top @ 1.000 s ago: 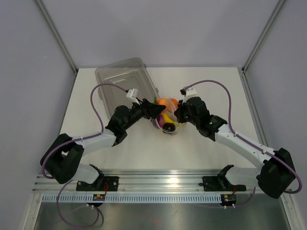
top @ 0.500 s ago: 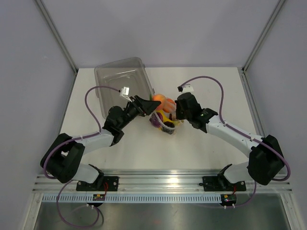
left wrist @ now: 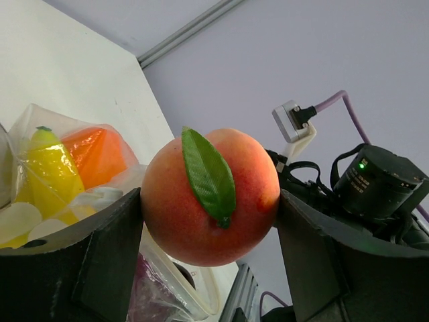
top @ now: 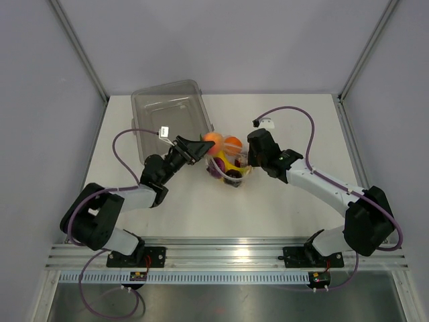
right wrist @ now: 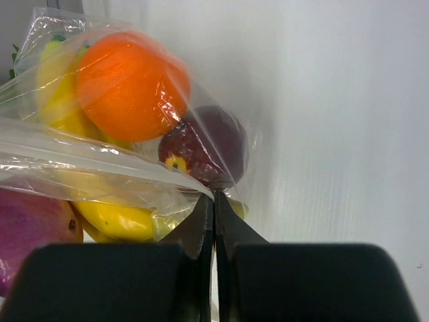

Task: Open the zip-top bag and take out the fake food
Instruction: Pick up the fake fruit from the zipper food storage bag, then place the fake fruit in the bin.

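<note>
The clear zip-top bag (top: 229, 169) lies at the table's middle with fake food inside: an orange (right wrist: 131, 86), a dark red apple (right wrist: 208, 149), a yellow banana bunch (right wrist: 110, 218) and a purple piece (right wrist: 30, 225). My left gripper (top: 204, 144) is shut on the peach (left wrist: 211, 194), which has a green leaf, and holds it outside the bag, to its upper left. My right gripper (right wrist: 214, 201) is shut on the bag's film at its right edge. The orange also shows in the top view (top: 232, 143).
A rigid clear-grey tub (top: 171, 115) stands at the back left, just behind the left gripper. Grey walls enclose the white table (top: 281, 201). The arms' cables loop above the table on both sides of the bag.
My left gripper has pulled back to the left with the peach, out of the bag. My right gripper has moved slightly down and stays pinched on the bag.
</note>
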`<action>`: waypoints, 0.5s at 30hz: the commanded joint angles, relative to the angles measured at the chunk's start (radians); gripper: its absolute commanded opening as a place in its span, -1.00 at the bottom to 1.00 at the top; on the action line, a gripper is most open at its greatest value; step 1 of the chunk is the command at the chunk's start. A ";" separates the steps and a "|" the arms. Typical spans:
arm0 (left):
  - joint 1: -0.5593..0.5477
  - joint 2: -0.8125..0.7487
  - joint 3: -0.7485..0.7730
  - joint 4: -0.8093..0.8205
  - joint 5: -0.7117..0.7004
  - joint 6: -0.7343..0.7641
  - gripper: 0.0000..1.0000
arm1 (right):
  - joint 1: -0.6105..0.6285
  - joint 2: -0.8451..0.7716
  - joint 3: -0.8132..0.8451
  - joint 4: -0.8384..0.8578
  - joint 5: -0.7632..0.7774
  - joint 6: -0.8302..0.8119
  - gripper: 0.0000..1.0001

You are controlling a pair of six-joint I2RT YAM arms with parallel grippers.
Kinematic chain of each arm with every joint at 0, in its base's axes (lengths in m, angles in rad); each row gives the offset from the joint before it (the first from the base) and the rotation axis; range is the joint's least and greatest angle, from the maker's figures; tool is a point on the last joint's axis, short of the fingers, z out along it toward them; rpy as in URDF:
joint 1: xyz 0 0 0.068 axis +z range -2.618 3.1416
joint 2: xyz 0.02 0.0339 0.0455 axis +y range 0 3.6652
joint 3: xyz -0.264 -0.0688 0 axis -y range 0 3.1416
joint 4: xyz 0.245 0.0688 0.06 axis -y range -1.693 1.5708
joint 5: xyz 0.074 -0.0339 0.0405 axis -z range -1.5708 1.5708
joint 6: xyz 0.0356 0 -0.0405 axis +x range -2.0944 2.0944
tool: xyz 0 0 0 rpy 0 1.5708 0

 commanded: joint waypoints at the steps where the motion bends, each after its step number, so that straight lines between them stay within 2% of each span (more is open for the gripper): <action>1: 0.046 0.024 -0.021 0.284 -0.081 -0.068 -0.05 | -0.022 -0.016 0.027 -0.042 0.062 0.006 -1.00; 5: 0.063 0.088 -0.058 0.359 -0.150 -0.145 -0.08 | -0.022 -0.047 0.019 -0.020 0.015 0.014 -1.00; 15: 0.083 0.266 0.014 0.485 -0.276 -0.442 -0.07 | -0.003 -0.116 0.007 -0.014 0.013 0.021 -1.00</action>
